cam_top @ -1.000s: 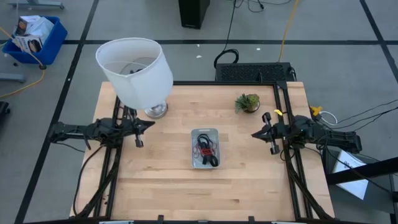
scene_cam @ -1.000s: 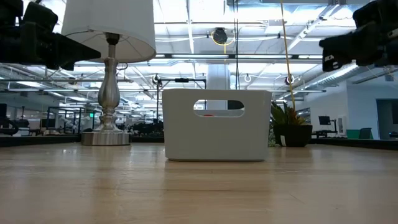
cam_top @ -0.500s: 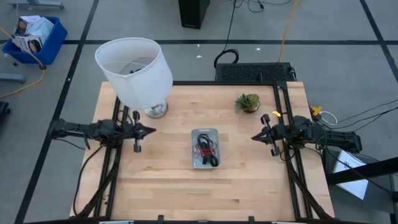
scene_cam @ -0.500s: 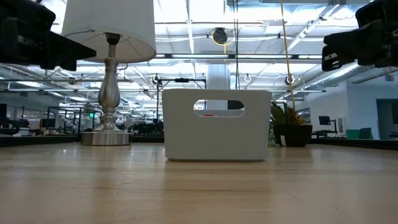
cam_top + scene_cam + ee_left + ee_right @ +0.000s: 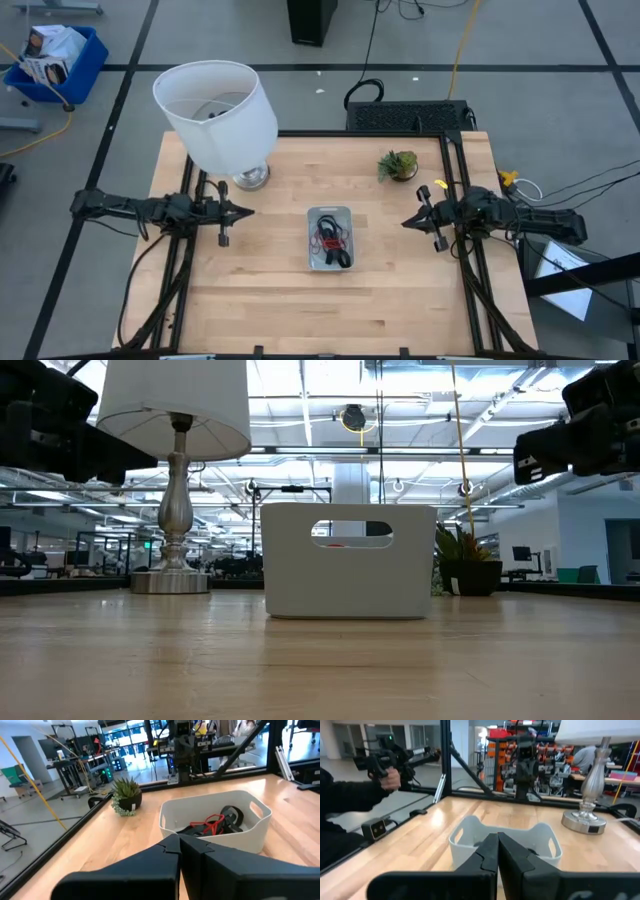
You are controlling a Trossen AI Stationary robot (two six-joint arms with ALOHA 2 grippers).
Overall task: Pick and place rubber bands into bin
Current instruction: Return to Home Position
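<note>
Bin (image 5: 330, 211): small shallow rectangular tray, pale grey with rounded corners. It sits flat near the centre of the high view, just below the middle, long side running top to bottom. In the low view it stands upright and square-on, an oval handle slot in the near wall. Rubber bands (image 5: 331, 243): a tangled heap inside the bin, red loops among black ones, bunched toward its lower half. A trace of red shows through the slot.

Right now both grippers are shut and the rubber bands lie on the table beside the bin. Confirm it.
Wrong: the high view shows the rubber bands inside the bin, not beside it. The left gripper and right gripper are shut, as said.
</note>
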